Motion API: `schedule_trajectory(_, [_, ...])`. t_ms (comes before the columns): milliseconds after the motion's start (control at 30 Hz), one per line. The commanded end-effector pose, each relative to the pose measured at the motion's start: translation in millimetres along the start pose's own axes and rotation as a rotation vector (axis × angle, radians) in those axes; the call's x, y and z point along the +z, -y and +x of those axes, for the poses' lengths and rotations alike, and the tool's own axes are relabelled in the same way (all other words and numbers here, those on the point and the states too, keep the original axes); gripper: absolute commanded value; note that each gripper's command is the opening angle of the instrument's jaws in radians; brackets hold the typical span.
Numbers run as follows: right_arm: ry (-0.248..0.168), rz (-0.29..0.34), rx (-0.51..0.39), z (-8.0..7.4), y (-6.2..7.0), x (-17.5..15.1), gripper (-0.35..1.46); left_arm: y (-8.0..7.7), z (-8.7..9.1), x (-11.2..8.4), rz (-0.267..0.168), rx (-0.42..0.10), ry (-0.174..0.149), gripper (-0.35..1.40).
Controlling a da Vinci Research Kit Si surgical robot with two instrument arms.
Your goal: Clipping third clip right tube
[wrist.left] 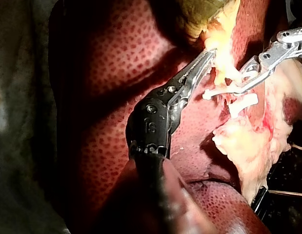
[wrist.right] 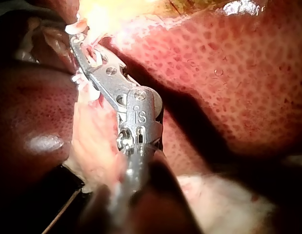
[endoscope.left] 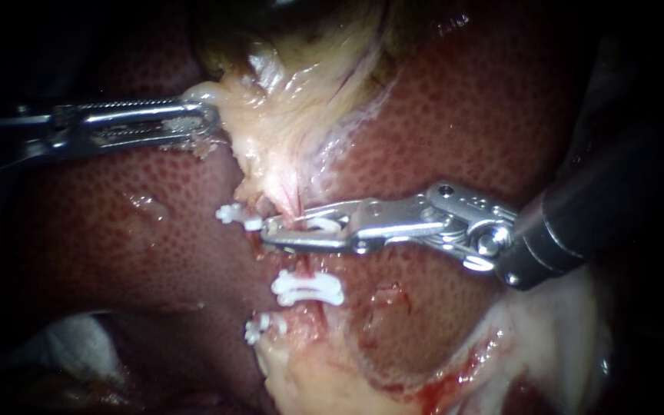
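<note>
Endoscope view: the left instrument point(endoscope.left: 197, 121) has its jaws clamped on the pale tissue point(endoscope.left: 286, 115) below the gallbladder point(endoscope.left: 270, 31), drawing it away from the liver point(endoscope.left: 463, 115). The right instrument point(endoscope.left: 290, 233) holds a white clip point(endoscope.left: 320, 224) between its jaws, which close on it from both sides. The tube point(endoscope.left: 297, 201) runs down out of the pale tissue and passes between those jaws, inside the clip. Just beyond the jaws, further along the tube, sits a placed clip point(endoscope.left: 308, 288). Two more white clip ends show past the jaw tips.

Left wrist view: the left instrument point(wrist.left: 204, 61) bites the pale tissue right at its jaw tips. The right instrument point(wrist.left: 243, 83) lies ahead and to one side, the clip crossing the tube there.

Right wrist view: the right instrument point(wrist.right: 80, 46) reaches into the fold. White clip parts show around its jaws, but the tube itself is hidden.

Risks, as a judgement: the jaw tips may not clear the tube's far edge, so the clip could latch across only part of it or trap pale tissue. Closing hard beside the placed clip could leave too little gap. If the left jaws' shallow bite slips, the tube goes slack and shifts in the clip.
</note>
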Motion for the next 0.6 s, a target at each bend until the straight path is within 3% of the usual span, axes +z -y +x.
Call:
schedule_trajectory(33, [0.001, 0.003, 0.000, 0.0, 0.0, 0.0, -0.35, 0.0, 0.0, 0.0, 0.000, 0.000, 0.000, -0.35])
schedule_trajectory(600, [0.005, 0.003, -0.001, -0.3, -0.2, -0.5, -0.35, 0.2, 0.0, 0.1, 0.001, 0.000, 0.000, -0.35])
